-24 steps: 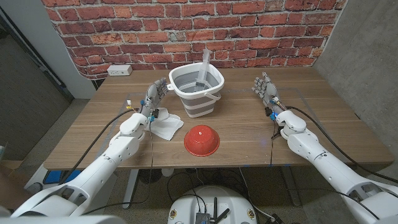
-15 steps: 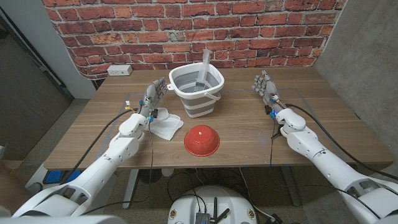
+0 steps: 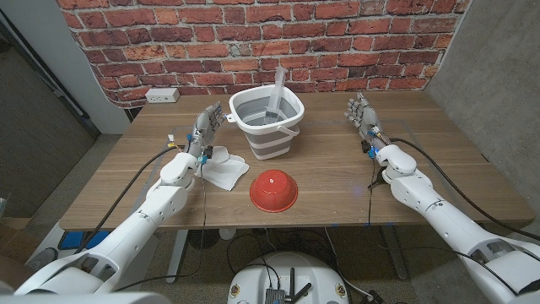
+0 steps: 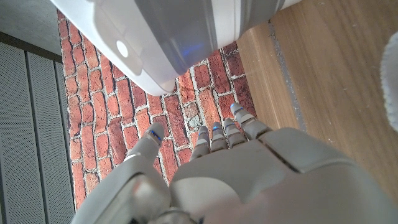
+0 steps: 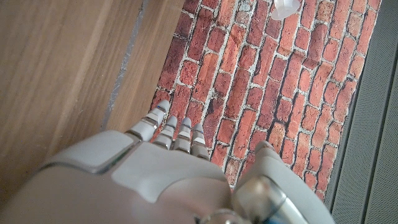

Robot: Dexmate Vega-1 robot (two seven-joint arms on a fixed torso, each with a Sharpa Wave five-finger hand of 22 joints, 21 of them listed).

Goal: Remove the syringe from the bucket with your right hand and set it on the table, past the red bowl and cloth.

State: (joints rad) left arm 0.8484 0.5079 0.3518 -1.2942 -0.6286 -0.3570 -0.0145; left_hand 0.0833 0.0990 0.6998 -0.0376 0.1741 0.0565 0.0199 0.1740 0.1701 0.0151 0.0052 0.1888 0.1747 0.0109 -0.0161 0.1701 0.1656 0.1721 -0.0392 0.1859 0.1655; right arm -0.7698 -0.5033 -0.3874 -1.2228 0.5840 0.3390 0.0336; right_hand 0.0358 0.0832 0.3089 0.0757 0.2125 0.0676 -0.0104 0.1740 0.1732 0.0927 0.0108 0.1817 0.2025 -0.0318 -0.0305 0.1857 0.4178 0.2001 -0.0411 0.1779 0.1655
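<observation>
The right hand point(image 3: 362, 116) shifted slightly farther from the robot along the bench point(image 3: 337, 173), its fingers apart and holding nothing, and the left hand point(image 3: 205, 128) edged a little the same way.

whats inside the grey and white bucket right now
A syringe stands in the bucket, leaning on the far wall, its top poking above the rim. The near wall hides part of the bucket's floor.

bucket point(image 3: 267, 127): we see grey and white bands
bowl point(image 3: 273, 189): red
cloth point(image 3: 226, 168): white
desk point(image 3: 321, 173): brown woodgrain
wall point(image 3: 253, 34): red brick
</observation>
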